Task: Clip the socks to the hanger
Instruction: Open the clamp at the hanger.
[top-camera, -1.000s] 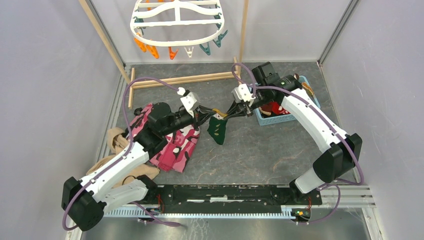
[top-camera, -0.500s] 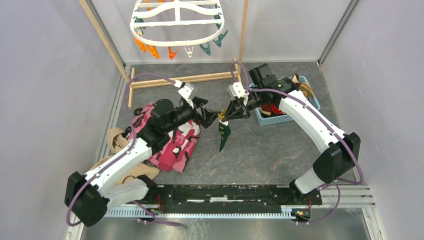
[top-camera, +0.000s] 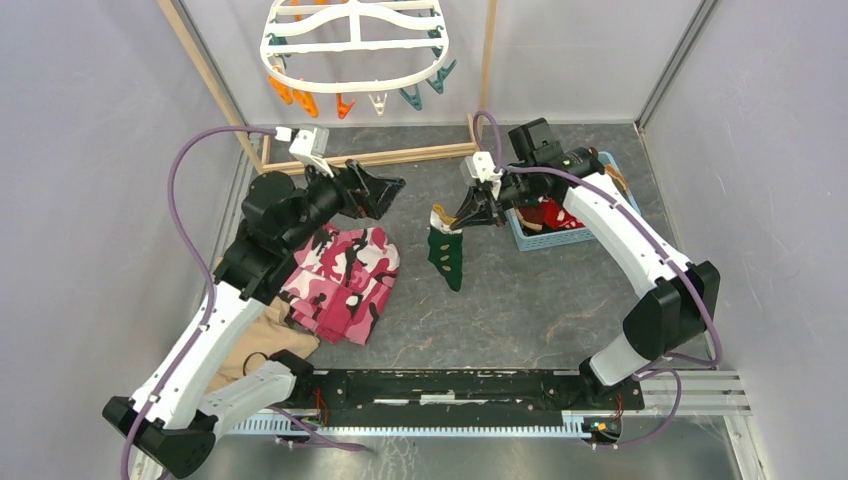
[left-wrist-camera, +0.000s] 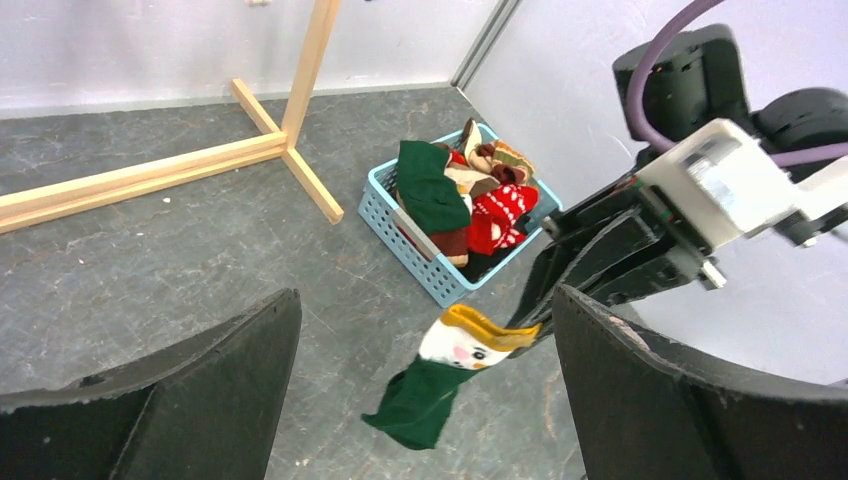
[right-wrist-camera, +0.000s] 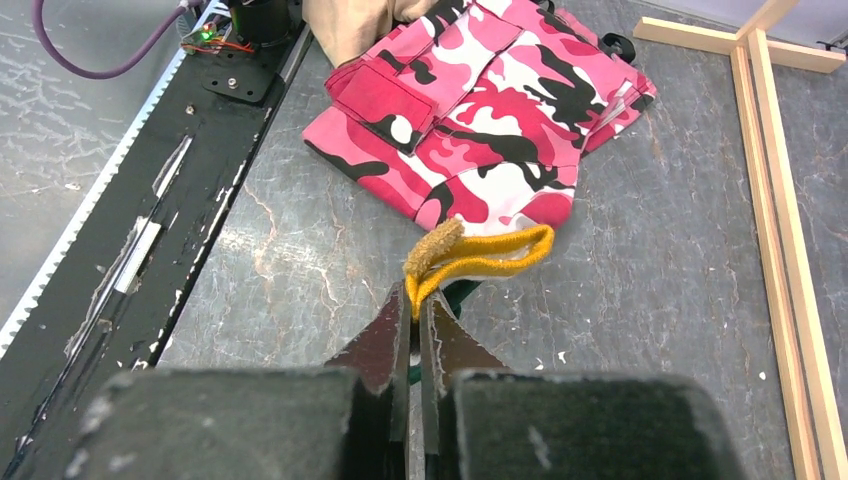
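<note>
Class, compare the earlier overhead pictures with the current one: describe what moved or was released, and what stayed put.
The left gripper opened, let go of the green sock and drew back to the left. The right gripper still pinches its yellow cuff, alone. The hanger, basket and pink garment stayed put.

Knit sock (top-camera: 446, 255), plast. hanger (top-camera: 353, 45), wd stand (top-camera: 400, 156)

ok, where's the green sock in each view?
Top external: green sock mid-table, held by the right gripper, left of the blue basket.
Left wrist: bottom centre, yellow cuff pinched by that gripper.
Right wrist: mostly just the yellow cuff, right above the shut fingertips.
Shared landmark: wooden stand base.
</note>
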